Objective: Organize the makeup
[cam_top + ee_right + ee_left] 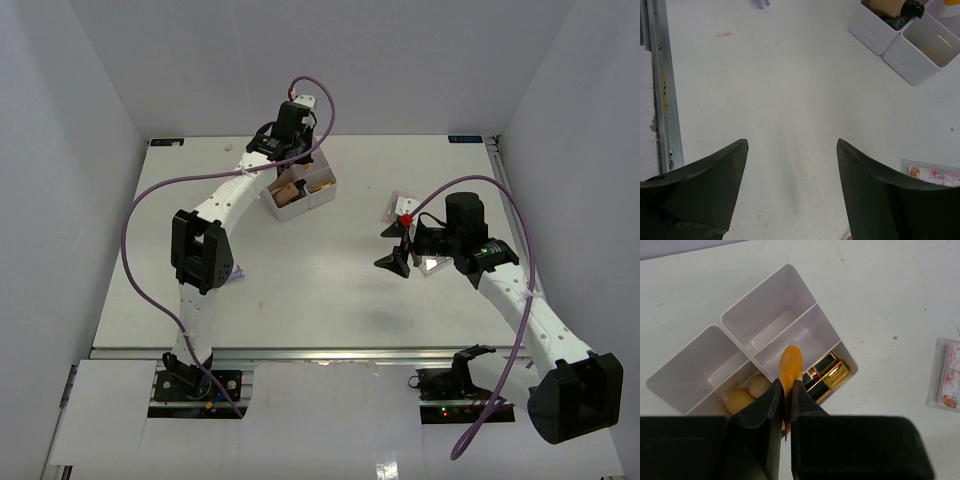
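My left gripper (787, 387) is shut on the orange tube (790, 362) and holds it over the white box (755, 290). The tube's end hangs over the narrow middle compartment. Two beige sponges (749, 392) lie in one compartment and black-gold lipsticks (827, 375) in the corner one. In the top view the left gripper (290, 150) is above the box (325, 195). My right gripper (397, 247) is open and empty over bare table, as the right wrist view (792, 145) shows. Clear pinkish packets (398, 205) lie beside it; one shows in the right wrist view (935, 175).
Dark-capped bottles (895, 10) stand in the box's near compartment. A purple loop (238, 272) lies beside the left arm's elbow. Another packet (946, 374) lies right of the box. The table's metal rail (660, 90) runs along the near edge.
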You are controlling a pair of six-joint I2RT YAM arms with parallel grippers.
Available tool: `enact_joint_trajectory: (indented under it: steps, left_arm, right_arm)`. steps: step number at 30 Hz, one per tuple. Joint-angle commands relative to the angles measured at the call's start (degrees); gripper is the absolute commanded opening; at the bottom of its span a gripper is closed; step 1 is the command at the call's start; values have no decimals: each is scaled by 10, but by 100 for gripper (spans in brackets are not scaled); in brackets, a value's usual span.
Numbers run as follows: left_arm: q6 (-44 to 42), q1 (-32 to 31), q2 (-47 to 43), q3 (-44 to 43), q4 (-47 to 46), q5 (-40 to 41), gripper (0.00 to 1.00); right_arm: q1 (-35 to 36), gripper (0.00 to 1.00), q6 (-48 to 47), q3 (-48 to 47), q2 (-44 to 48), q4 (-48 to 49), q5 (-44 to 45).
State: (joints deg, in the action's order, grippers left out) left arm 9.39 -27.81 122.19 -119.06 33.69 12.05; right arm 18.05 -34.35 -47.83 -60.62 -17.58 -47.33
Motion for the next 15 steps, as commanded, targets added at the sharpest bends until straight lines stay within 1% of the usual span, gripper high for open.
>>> enact_joint_trajectory:
  steps: [1,4,6,9,15]
  left_arm:
    - [-21,3,3,-34,-4,14,0]
    - [-33,4,13,-36,-2,20,0]
    - [-43,5,20,-37,-2,27,2]
    - [-49,8,27,-37,-3,29,10]
    - [-43,10,29,-35,-1,30,44]
  right_arm:
    - [-3,78,-3,2,3,18,-13]
    - [-4,78,-3,3,2,18,-14]
    - [-5,78,-3,3,0,18,-14]
    - [-6,79,-3,3,0,18,-14]
    - [-11,79,-3,5,-2,18,-16]
